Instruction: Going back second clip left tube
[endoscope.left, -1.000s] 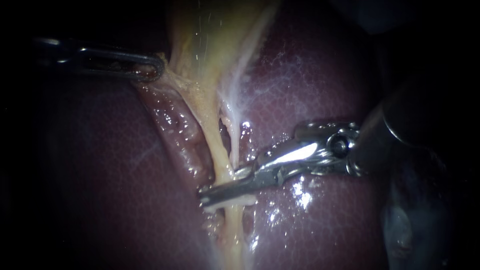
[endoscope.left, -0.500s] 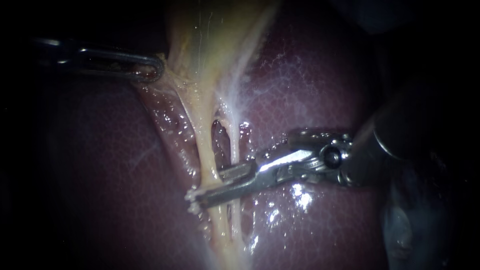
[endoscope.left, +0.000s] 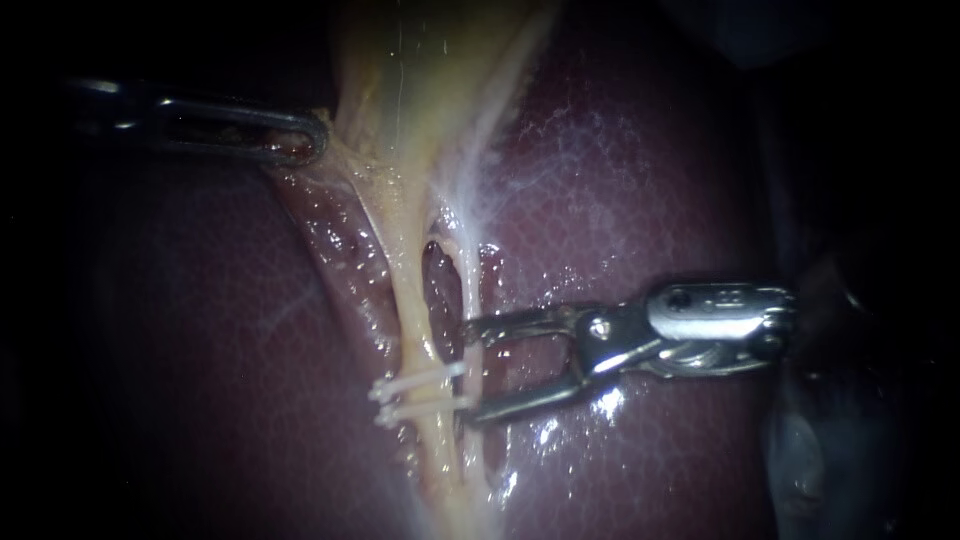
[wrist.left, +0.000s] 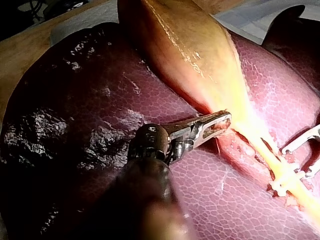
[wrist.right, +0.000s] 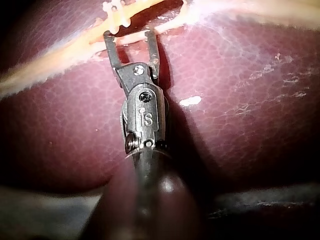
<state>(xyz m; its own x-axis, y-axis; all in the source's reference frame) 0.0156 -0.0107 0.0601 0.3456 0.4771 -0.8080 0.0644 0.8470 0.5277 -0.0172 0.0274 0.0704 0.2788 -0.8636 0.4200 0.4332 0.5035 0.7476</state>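
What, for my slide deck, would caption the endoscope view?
Right instrument, open, beside white clip on the left tube; left instrument grips tissue.

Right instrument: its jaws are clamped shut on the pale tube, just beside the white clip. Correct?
No. The right instrument has its jaws open, a gap between them and nothing gripped, just beside the white clip on the pale tube. The endoscope view shows it.

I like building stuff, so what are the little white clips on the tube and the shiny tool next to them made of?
White clips: probably plastic; they look matte, opaque white, with no gleam. Right instrument: metal, apparently polished steel; it is silver-grey with bright, mirror-like glints.
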